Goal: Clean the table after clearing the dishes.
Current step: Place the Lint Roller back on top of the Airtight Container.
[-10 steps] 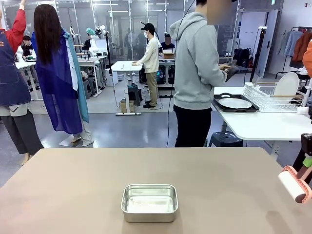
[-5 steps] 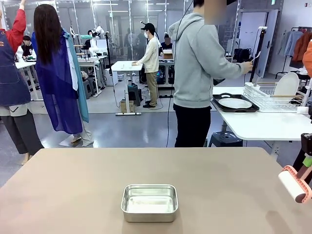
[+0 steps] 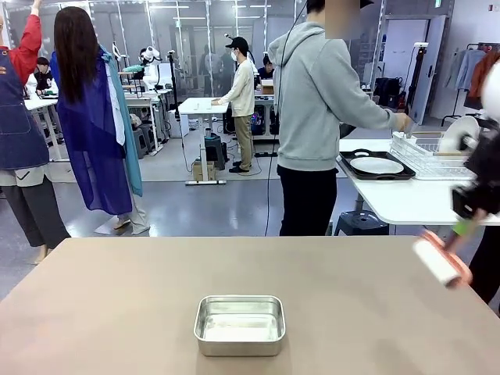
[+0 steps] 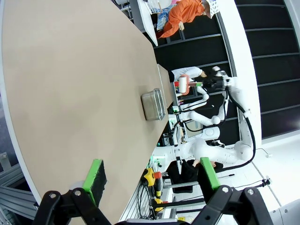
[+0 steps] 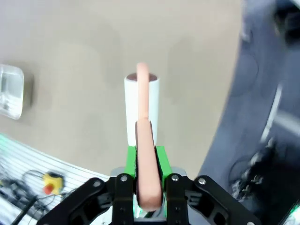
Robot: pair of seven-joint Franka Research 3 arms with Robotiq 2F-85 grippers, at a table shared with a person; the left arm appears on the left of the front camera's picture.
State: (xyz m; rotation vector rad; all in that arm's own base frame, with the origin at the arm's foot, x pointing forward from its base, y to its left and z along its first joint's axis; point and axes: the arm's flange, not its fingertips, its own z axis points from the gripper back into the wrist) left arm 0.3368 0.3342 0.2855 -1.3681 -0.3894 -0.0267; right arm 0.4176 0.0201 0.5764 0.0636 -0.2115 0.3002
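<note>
The brownish table (image 3: 117, 297) stretches across the front view. Above its right edge my right gripper (image 3: 467, 223) is shut on the pink handle of a white lint roller (image 3: 439, 262), which hangs tilted over the top. The right wrist view looks down the handle between my right gripper's (image 5: 148, 161) green pads, with the roller (image 5: 142, 101) over the taupe surface. My left gripper (image 4: 152, 176) stands open above the table's near edge with nothing in it. One of the dishes, a white plate on a dark tray (image 3: 377, 166), rests on the white side table.
A square steel pan (image 3: 239, 323) sits near the table's front middle, and appears in the wrist views as the pan (image 4: 153, 104) (image 5: 10, 91). A person in a grey hoodie (image 3: 312, 101) stands at the far side, a hand at the wire dish rack (image 3: 437, 152).
My right gripper has swung up and leftward with the roller, from the picture's right edge to over the table's right side. The person's hand has reached out to the dish rack.
</note>
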